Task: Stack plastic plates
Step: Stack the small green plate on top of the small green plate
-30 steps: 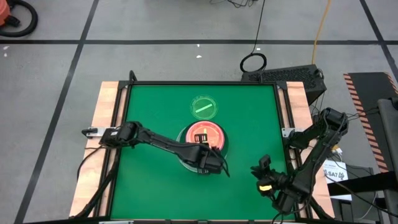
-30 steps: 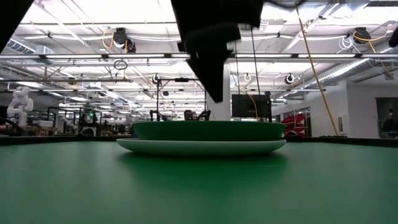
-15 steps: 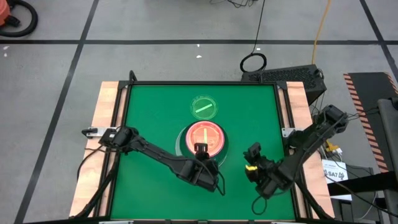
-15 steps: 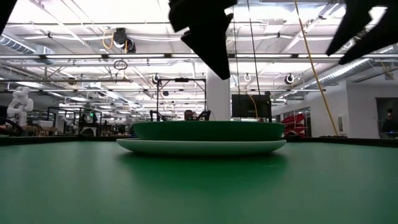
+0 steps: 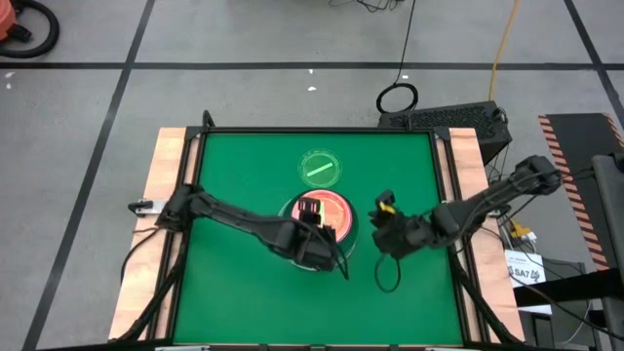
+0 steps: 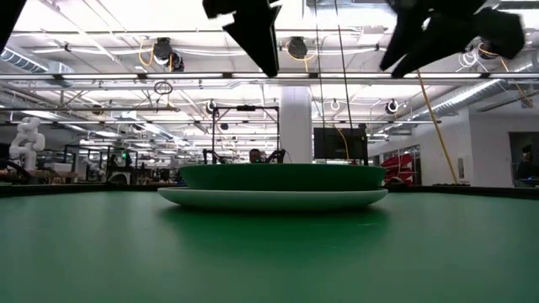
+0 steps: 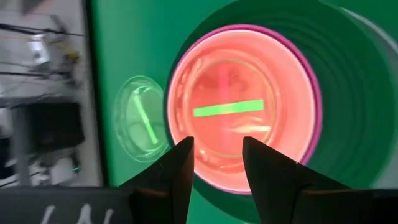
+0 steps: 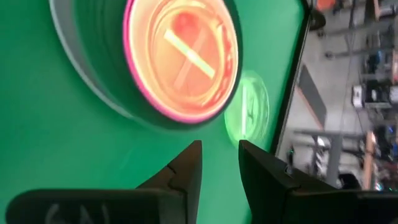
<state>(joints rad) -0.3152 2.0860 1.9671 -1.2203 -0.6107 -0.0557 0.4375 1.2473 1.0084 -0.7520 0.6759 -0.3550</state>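
A stack of plates (image 5: 331, 216) sits mid-table: a pale plate (image 6: 274, 199) lies on the table with a dark green plate (image 6: 282, 175) on it. A pink-rimmed plate with a green stripe (image 7: 242, 109) is on top. A smaller translucent green plate (image 5: 320, 168) lies alone on the table, just beyond the stack's far side. My left gripper (image 5: 310, 214) hovers open above the stack's near part, its tips (image 7: 217, 149) over the pink plate. My right gripper (image 5: 382, 220) hangs open just right of the stack (image 8: 180, 56), high above the table (image 6: 438, 29).
The green mat (image 5: 234, 175) has bare room left, right and near of the stack. Wooden strips (image 5: 166, 175) and a dark frame border the table's sides. A large black box lies off the far right corner.
My left gripper has risen from low at the stack's near edge and drawn a little toward the far edge over the stack. My right gripper has swung from the table's near right corner toward the stack, moving left and farther. The plates have stayed put.
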